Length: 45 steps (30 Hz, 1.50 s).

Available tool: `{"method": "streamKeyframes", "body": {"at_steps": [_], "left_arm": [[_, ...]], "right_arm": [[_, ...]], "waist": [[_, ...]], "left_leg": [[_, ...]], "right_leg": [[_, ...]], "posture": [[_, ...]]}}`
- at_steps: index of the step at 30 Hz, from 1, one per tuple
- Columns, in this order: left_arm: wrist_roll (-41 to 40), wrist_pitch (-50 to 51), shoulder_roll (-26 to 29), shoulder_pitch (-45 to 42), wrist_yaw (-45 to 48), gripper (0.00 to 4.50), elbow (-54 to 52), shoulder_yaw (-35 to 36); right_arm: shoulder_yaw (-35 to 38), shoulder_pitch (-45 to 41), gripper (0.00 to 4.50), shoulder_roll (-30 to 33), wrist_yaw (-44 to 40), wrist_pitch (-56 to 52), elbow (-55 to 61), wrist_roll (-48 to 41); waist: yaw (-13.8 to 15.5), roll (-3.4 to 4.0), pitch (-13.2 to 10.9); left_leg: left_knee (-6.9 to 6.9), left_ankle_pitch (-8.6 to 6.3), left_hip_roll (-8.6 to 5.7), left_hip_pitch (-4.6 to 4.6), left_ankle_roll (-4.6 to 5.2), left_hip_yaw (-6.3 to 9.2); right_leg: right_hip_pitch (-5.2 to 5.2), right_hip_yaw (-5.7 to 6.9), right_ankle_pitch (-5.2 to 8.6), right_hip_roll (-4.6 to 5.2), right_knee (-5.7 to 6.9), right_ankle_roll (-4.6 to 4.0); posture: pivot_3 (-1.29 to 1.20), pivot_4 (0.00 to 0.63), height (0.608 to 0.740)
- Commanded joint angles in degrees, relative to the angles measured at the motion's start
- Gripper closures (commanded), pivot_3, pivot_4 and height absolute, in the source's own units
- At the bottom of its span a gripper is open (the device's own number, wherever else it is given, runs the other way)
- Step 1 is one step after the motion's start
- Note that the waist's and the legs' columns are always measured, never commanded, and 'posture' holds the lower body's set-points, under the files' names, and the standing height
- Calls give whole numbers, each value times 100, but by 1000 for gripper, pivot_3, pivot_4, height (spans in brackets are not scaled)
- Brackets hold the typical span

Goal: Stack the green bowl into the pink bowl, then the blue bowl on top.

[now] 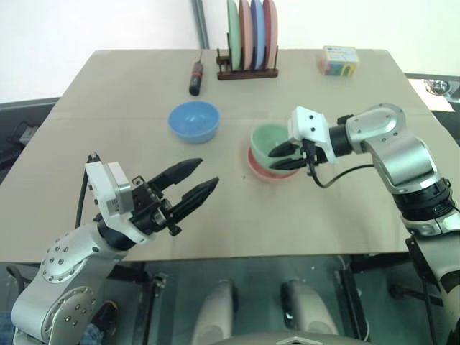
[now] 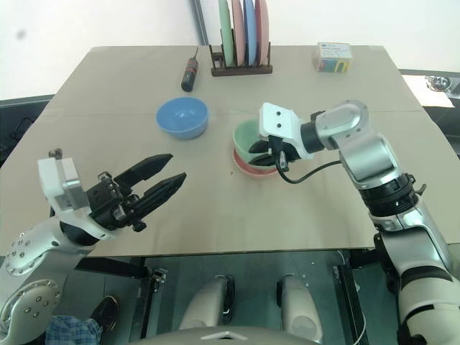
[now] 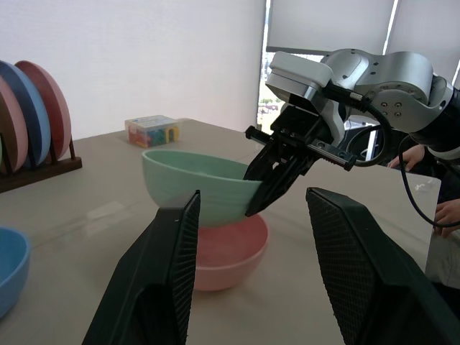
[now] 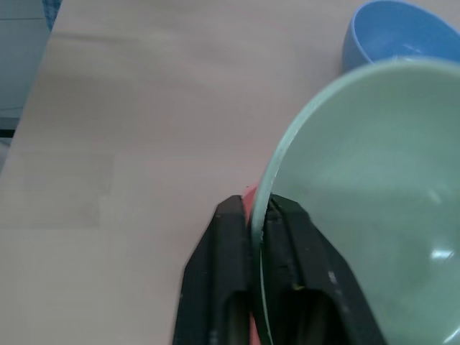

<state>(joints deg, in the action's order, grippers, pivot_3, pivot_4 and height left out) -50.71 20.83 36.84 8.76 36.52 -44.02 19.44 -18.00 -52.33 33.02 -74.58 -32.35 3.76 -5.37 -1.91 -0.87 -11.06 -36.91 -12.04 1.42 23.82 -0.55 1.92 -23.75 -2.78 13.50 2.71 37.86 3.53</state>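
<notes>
First step is nearly done: the right pincer point(image 1: 291, 154) is clamped on the near rim of the green bowl point(image 1: 267, 139), which hangs tilted just above the pink bowl point(image 1: 267, 169) mid-counter point(image 1: 129, 93). The blue bowl point(image 1: 193, 120) waits at ten o'clock from them. The left pincer point(image 1: 195, 181) hovers apart, empty. Next, I judge: let go so green settles flat, then fetch blue

Left arm bent low over the near table edge, left gripper point(image 1: 192, 182) pointing forward and rightward, fingers point(image 3: 162, 280) spread wide, nothing between them. Right arm reaching in from the right, elbow raised, right gripper point(image 4: 260, 215) angled down, pinched on the green bowl point(image 1: 269, 141) rim.
</notes>
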Motion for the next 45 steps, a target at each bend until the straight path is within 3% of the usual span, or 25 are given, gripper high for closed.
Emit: {"method": "streamKeyframes", "body": {"at_steps": [1, 5, 10, 14, 18, 22, 27, 35, 41, 45], "left_arm": [[40, -70, 39, -55, 50, 2013, -54, 35], [44, 28, 45, -199, -152, 2013, 19, 43], [671, 540, 339, -1055, -1003, 2013, 645, 27], [1258, 794, 653, -1903, -1095, 2013, 1553, -203], [2278, 972, 1070, -2758, -971, 2013, 2851, -966], [3349, 379, 1049, -3710, -467, 2013, 4409, -1932], [4582, -1057, 491, -4895, -60, 2013, 6774, -2928], [5602, -2683, -156, -6382, 4, 2013, 9458, -3348], [6135, -3363, -401, -7005, -69, 2013, 10653, -3444], [6301, -3565, -477, -7203, 6, 3225, 11018, -3416]], "right_arm": [[107, -50, 2371, 48, 234, 66, 87, -18], [345, -152, 1251, 45, 441, 31, -29, -119], [1297, 52, 1251, 191, 546, -325, -7, -965], [1974, 360, 1251, 278, 671, -752, 438, -1748], [2530, 598, 1251, 393, 940, -1182, 849, -2412], [3097, 904, 1251, 463, 1151, -1214, 1240, -3031], [3782, 1747, 1251, 847, 1195, -1165, 1602, -3482], [4201, 2419, 1251, 1149, 1550, -1140, 1961, -3944], [4225, 2533, 1251, 1302, 1754, -1099, 2014, -4131], [4163, 2561, 1125, 1384, 1828, -1058, 2004, -4184]], "waist": [[-17, 0, 0], [-28, 0, 0], [26, -5, -2], [27, -7, -1], [-8, -6, -3], [-16, -6, -3], [85, -10, -4], [116, -17, -8], [102, -17, -9], [103, -18, -9]], "left_leg": [[0, 0, 1, -1, 0, 1], [1, 0, 1, 1, 0, -1], [-3, 0, -1, 3, 0, 11], [-4, 0, -2, 2, 0, 8], [6, 0, -2, 3, 0, 7], [8, 0, -3, 4, 0, 5], [9, 0, -6, 9, 0, 9], [8, 0, -6, 18, 1, 8], [2, 0, -8, 23, 1, 6], [1, 0, -8, 25, 1, 7]], "right_leg": [[0, 1, 0, -2, 1, 0], [-1, -1, -1, -2, 0, 1], [4, 10, -7, -3, 2, 13], [10, 9, -12, -2, -4, 22], [3, 8, -12, -2, -2, 23], [3, 7, -12, -3, -5, 23], [4, 12, -13, -1, -10, 24], [-4, 10, -13, -1, -9, 26], [-5, 7, -14, 1, -11, 29], [-5, 9, -14, 0, -10, 29]], "posture": [[0, 150, 740], [0, 150, 740], [0, 150, 740], [0, 150, 740], [0, 150, 740], [0, 150, 740], [0, 150, 740], [0, 150, 740], [0, 150, 740], [0, 150, 740]]}}
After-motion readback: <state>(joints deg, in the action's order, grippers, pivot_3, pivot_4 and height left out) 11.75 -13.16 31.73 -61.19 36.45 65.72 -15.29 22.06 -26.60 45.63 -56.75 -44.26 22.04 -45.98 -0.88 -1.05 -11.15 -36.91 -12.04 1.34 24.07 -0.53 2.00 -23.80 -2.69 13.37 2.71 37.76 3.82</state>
